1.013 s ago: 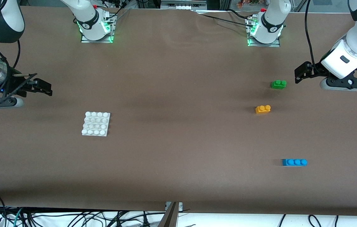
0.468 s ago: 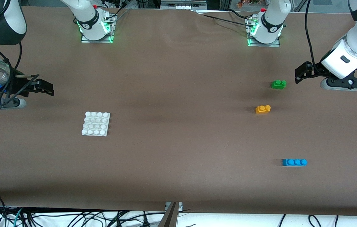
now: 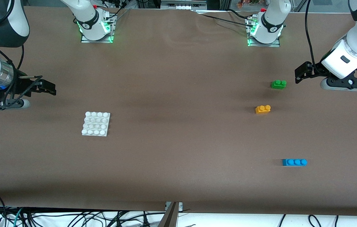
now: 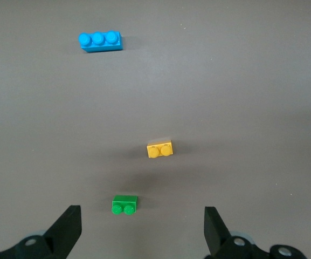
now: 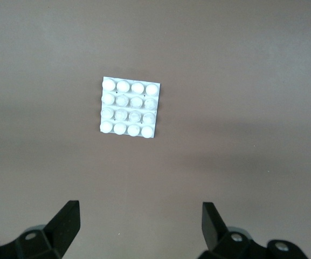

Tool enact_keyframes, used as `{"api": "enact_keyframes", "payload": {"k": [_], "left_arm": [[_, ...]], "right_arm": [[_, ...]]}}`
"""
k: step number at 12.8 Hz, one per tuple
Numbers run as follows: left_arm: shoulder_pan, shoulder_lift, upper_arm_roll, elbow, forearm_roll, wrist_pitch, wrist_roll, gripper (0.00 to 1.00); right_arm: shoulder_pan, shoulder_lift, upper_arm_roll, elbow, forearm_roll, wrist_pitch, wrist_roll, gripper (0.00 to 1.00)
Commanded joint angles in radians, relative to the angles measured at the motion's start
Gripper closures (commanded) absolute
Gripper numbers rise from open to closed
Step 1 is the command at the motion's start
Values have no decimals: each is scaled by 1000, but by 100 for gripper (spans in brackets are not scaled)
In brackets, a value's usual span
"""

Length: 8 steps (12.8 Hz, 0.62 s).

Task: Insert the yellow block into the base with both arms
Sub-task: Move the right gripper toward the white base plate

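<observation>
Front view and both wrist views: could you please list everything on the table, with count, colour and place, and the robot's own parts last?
yellow block: one, orange-yellow, two studs; toward the left arm's end of the table, between the green and blue bricks.
green brick: one, green, two studs; farther from the front camera than the yellow block.
blue brick: one, blue, three studs; nearest the front camera of the three.
base: one, white, four-by-four studs; toward the right arm's end, nothing on it.
table: one, brown cover.
cables: many, black; under the table's edge nearest the front camera.
left gripper: one, black, open, empty; above the table beside the green brick.
right gripper: one, black, open, empty; over the table's right-arm end.
</observation>
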<state>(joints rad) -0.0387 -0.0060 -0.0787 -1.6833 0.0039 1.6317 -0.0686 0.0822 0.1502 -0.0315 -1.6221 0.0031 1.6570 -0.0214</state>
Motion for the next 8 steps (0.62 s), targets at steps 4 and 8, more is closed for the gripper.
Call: {"api": "enact_keyframes", "payload": {"k": [4, 8], "left_arm": [[-1, 3, -3, 25, 25, -23, -5, 0], [-1, 4, -4, 25, 25, -23, -4, 0]], "right_arm": [[13, -8, 1, -38, 12, 32, 1, 0], [11, -23, -2, -221, 6, 215, 1, 0]]}}
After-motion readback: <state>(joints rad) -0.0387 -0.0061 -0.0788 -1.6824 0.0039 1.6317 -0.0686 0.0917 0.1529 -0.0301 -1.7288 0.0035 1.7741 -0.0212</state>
